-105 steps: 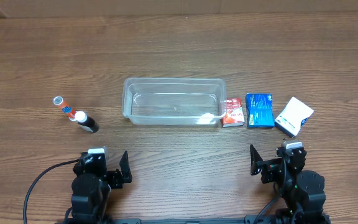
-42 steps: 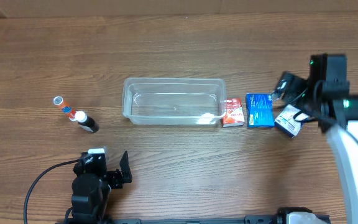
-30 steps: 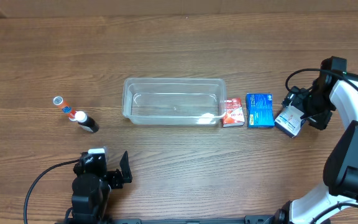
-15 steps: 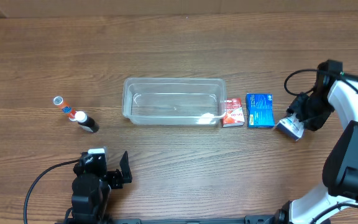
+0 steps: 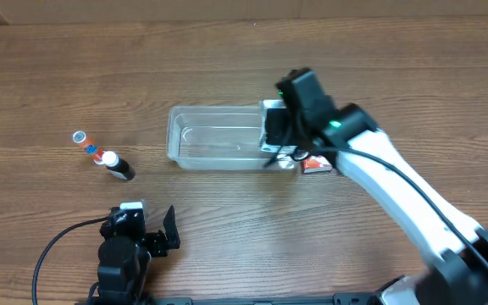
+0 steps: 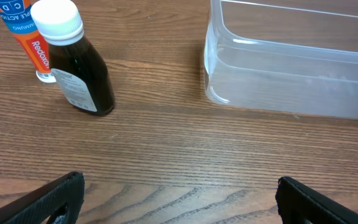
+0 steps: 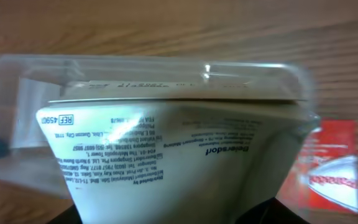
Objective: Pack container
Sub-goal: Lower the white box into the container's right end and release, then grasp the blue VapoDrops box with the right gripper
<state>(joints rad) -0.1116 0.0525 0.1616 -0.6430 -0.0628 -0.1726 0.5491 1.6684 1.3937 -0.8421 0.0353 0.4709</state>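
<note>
The clear plastic container (image 5: 214, 140) stands mid-table. My right gripper (image 5: 280, 135) is over its right end, shut on a white box (image 5: 271, 119) with blue print. In the right wrist view the white box (image 7: 179, 149) fills the frame between my fingers (image 7: 185, 214), with the container's rim (image 7: 135, 68) right behind it. A red box (image 5: 316, 164) lies just outside the container's right end and also shows in the right wrist view (image 7: 331, 162). My left gripper (image 5: 146, 229) is open and empty near the front edge; its view (image 6: 179, 193) shows bare wood between the fingers.
A dark bottle with a white cap (image 5: 119, 166) and an orange tube (image 5: 90, 146) stand left of the container; both show in the left wrist view, the bottle (image 6: 79, 68) in front of the tube (image 6: 20, 37). My right arm hides the blue box.
My right gripper closed on the white box at the far right, lifted it and carried it left to the container's right end. The left arm has not moved.
</note>
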